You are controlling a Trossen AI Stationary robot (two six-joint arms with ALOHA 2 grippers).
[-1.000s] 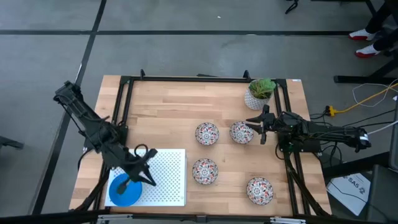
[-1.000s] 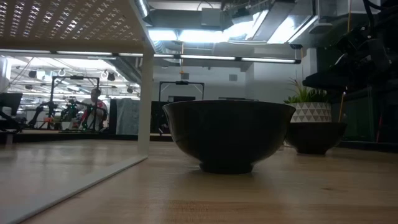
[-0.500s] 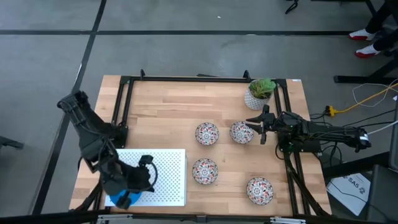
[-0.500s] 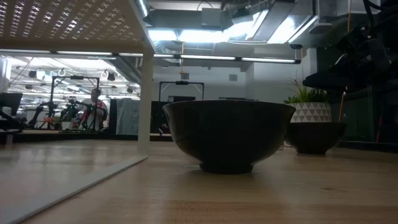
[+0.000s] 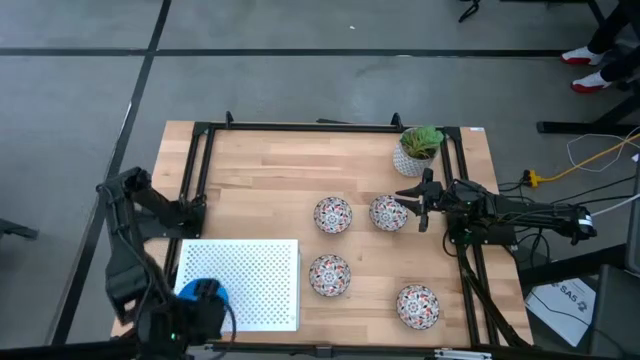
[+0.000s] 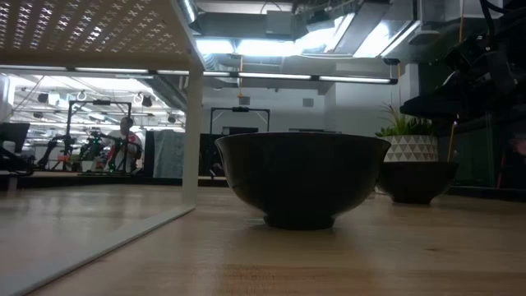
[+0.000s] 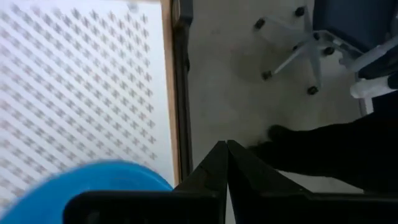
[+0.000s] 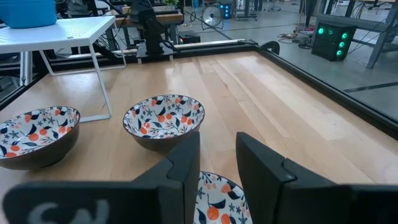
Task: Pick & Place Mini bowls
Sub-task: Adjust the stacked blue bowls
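Blue bowl at perforated shelf edge

Four floral bowls sit upright on the table: two side by side mid-table, two nearer the front edge. A blue stack (partly hidden) tops the white stand's front-left corner.

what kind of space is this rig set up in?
Probably a robotics lab or workshop. The wooden table stands on bare grey concrete floor, cables trail beside it, and the low view shows more metal-framed rigs under strip lights in an open hall behind.
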